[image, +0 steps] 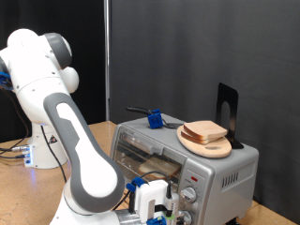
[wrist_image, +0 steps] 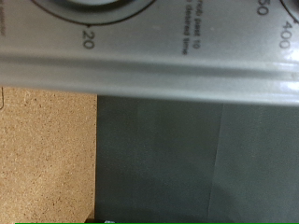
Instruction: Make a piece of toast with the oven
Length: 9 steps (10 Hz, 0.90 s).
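Note:
The silver-grey oven [image: 187,159] stands at the exterior view's bottom right, glass door shut. A tan shape [image: 157,167] shows behind the glass on the rack; I cannot tell for sure that it is the piece of toast. My gripper [image: 155,208] is low in front of the oven, close beside its two round knobs [image: 190,187]. The upper part of the wrist view is filled by the oven's silver control panel [wrist_image: 149,51], very near, with dial marks 20 and 400. My fingers do not show there.
A round wooden plate [image: 219,147] with piled bread slices [image: 206,131] sits on the oven's top. A black-handled tool [image: 153,119] and a black upright stand [image: 228,111] are also on top. A cork-brown surface [wrist_image: 47,149] and a dark grey surface [wrist_image: 196,149] lie below the panel.

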Each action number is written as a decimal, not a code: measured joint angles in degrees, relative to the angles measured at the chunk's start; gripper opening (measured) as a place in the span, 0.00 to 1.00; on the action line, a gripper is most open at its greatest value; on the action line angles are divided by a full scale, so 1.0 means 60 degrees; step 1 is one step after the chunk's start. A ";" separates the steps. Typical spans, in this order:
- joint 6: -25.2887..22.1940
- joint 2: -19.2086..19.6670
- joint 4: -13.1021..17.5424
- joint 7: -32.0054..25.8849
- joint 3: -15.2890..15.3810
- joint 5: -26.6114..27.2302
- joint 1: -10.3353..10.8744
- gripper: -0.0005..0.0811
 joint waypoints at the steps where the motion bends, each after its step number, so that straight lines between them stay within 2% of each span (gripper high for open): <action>1: 0.0022 0.0000 0.0005 0.0000 0.0000 0.0000 0.0018 0.01; 5: 0.0088 -0.0003 0.0159 0.0361 -0.0043 -0.0456 0.0245 0.01; 6: 0.0132 0.0003 0.0156 -0.0215 -0.0009 -0.0381 0.0226 0.01; 9: 0.0222 0.0148 -0.0211 -0.3513 0.0316 0.0633 -0.0122 0.01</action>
